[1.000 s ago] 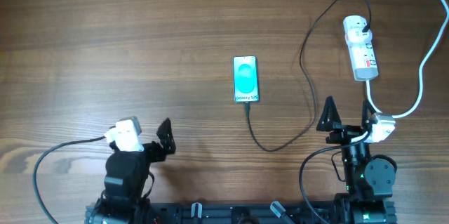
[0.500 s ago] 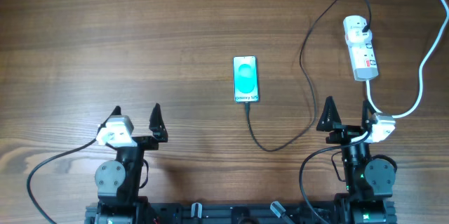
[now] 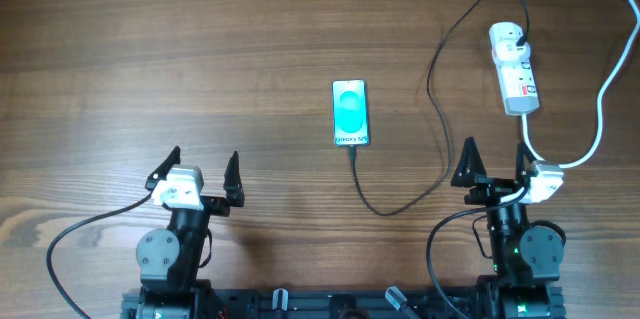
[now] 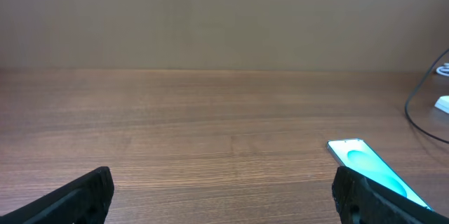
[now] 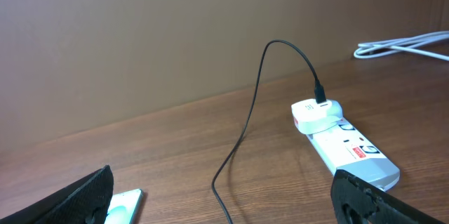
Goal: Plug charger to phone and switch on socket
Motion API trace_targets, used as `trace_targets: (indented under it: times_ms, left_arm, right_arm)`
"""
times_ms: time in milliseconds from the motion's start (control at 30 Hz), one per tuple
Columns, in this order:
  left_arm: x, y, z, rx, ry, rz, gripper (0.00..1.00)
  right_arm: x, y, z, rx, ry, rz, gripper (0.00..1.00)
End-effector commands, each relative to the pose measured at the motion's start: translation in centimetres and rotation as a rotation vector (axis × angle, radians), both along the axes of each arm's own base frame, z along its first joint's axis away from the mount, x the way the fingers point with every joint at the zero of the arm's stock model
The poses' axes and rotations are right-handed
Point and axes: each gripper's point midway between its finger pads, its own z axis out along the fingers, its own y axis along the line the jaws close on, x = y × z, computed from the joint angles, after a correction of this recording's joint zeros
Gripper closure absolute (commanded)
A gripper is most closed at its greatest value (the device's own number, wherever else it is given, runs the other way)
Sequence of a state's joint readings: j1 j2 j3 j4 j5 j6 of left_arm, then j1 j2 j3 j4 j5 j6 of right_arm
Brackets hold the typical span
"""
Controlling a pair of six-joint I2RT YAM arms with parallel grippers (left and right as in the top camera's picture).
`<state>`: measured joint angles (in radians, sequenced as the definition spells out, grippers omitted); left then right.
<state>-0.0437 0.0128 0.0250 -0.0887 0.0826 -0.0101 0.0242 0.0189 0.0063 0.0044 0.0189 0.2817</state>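
The phone [image 3: 350,112] lies flat at the table's middle, turquoise screen up; it also shows in the left wrist view [image 4: 366,165] and the right wrist view [image 5: 123,203]. The charger [image 3: 441,164], a thin black cable, runs from a white adapter [image 3: 508,34] on the socket [image 3: 514,77] in a loop, and its end meets the phone's near edge. My left gripper [image 3: 204,159] stands open, near and left of the phone, holding nothing. My right gripper [image 3: 495,154] is open too, just short of the socket [image 5: 349,149], with the cable [image 5: 247,122] ahead of it.
A thick white cord [image 3: 598,109] leaves the socket's near end, curves right beside my right gripper and runs off the far right corner [image 5: 407,44]. Bare wooden table [image 3: 150,49] fills the left and far side.
My left gripper has turned from a slight angle to facing straight ahead and shifted a little; it stays open. The right arm, phone, cable and socket have not moved.
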Motion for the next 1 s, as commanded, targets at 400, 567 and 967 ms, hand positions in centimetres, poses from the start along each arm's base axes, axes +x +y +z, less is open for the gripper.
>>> trace_targets:
  times_ms: [400,567,967]
  left_arm:
    - [0.0,-0.3,-0.2,-0.051,0.004,-0.013,0.0]
    - [0.0,-0.3,-0.2,-0.051,0.004,-0.013,0.0]
    - [0.0,-0.3,-0.2,-0.051,0.004,-0.013,0.0]
  right_arm:
    - [-0.1,0.1,0.4,-0.018,-0.018,0.008,0.01]
    - [-0.1,0.2,0.3,-0.124,-0.018,0.016,0.0]
    - [-0.1,1.1,0.2,-0.301,-0.023,0.067,0.0]
